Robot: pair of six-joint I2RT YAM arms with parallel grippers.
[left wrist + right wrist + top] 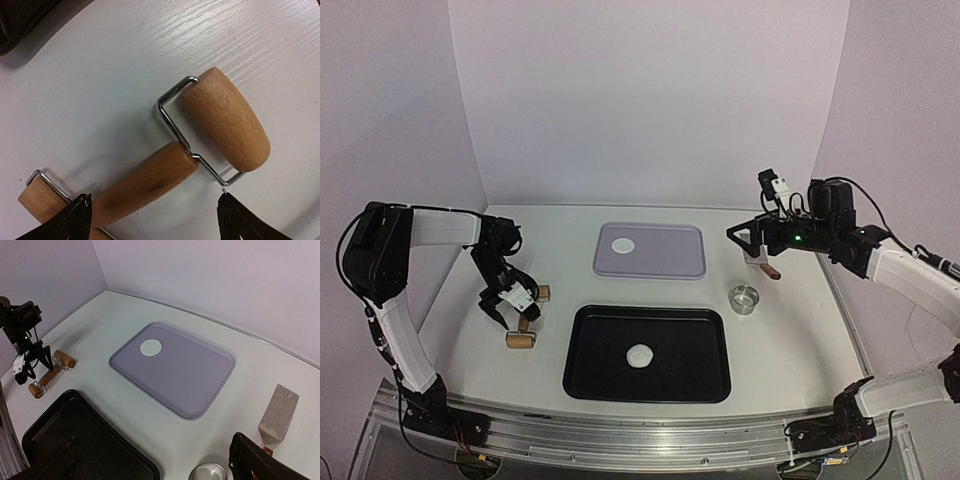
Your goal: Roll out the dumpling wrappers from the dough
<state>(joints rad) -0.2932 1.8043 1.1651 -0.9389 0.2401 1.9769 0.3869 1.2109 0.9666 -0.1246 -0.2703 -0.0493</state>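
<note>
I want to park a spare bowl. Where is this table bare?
Free: the table strip between the lavender tray and back wall; the near-right corner beside the black tray, in front of the steel ring. Crowded: left side, around the wooden roller.

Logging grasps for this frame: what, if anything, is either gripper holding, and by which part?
Nothing is held. The left gripper stands open astride the rolling pin's handle, not clamped on it; the right gripper is open and empty.

White wood-grain table (790,340); pale lilac backdrop (650,100) curving behind; aluminium rail (650,435) along near edge.
</note>
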